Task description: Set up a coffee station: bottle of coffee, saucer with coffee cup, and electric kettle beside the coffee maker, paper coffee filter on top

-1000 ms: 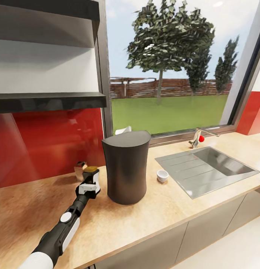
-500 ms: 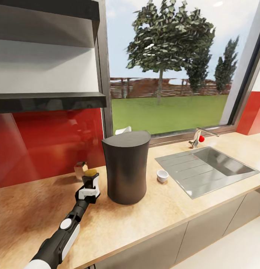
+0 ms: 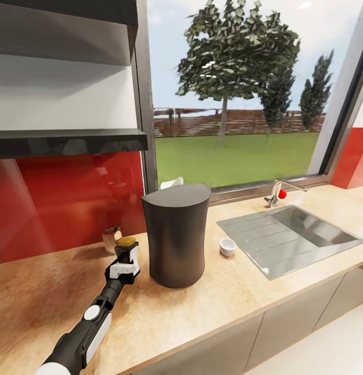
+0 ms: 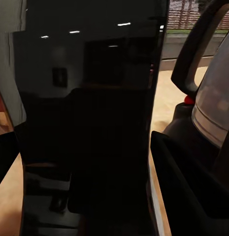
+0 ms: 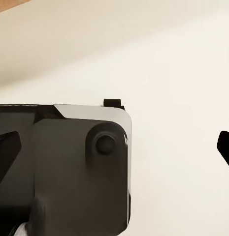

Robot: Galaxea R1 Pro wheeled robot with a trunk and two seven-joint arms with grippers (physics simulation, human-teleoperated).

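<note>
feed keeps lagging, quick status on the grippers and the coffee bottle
Left gripper at the bottle of coffee, grip unclear. Bottle on the kitchen countertop, left of the coffee maker. Right gripper state unclear. Nothing blocking.

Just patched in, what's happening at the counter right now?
The left claw is down on the kitchen countertop, at the bottle of coffee, whose yellow cap shows just above it; whether the fingers are closed on it can't be told. The bottle stands right beside the coffee maker. The coffee cup sits on the counter on the coffee maker's other side, toward the sink. The left wrist view shows the electric kettle close by.
</note>
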